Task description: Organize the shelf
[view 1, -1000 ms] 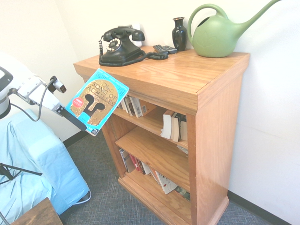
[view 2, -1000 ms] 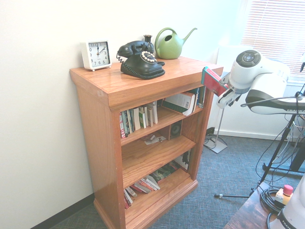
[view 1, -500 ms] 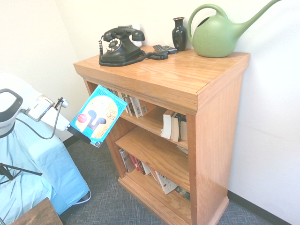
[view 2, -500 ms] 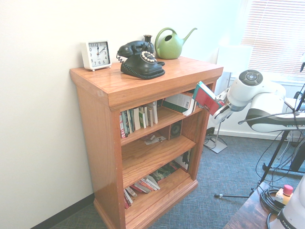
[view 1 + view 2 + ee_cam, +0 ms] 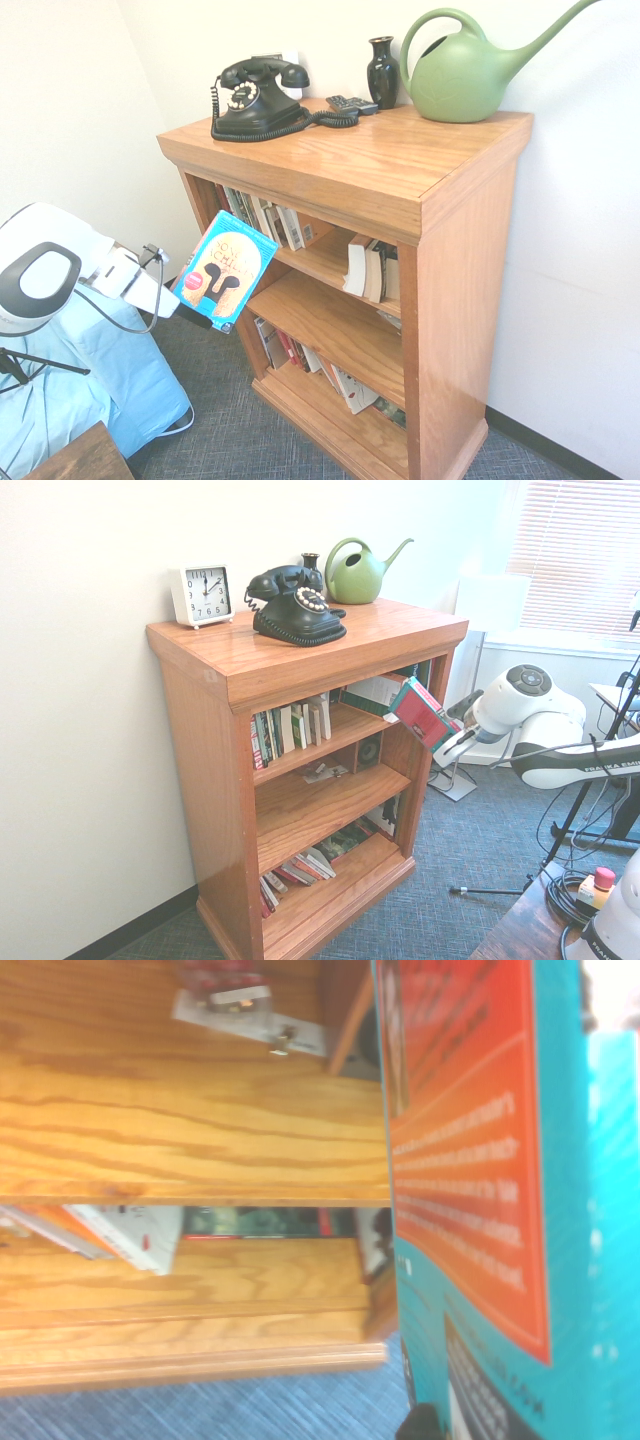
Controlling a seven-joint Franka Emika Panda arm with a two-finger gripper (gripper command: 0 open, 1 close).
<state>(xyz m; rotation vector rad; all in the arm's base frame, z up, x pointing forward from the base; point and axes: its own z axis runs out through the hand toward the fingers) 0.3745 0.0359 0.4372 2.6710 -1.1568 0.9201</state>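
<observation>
The shelf (image 5: 400, 170) is a waist-high bookcase of orange-brown wood with three tiers. My gripper (image 5: 199, 318) is shut on the lower edge of a teal paperback book (image 5: 226, 268) with a gold helmet on its cover. The book hangs tilted in front of the shelf's open side, level with the upper and middle tiers. In the second exterior view the book's red back (image 5: 424, 712) sits just off the shelf's right front corner, with the gripper (image 5: 450, 740) behind it. The wrist view shows the book's back cover (image 5: 480, 1190) beside the bare middle board (image 5: 190, 1130).
On top stand a black dial phone (image 5: 255, 95), a dark vase (image 5: 382, 70), a green watering can (image 5: 460, 75), a remote (image 5: 350, 103) and a white clock (image 5: 202, 593). Books fill the upper tier (image 5: 268, 218) and lean in the bottom tier (image 5: 300, 355). A blue-covered block (image 5: 80, 350) stands at left.
The arm has come down and moved in toward the shelf, carrying the book from the level of the top board to the level of the tiers below it.
</observation>
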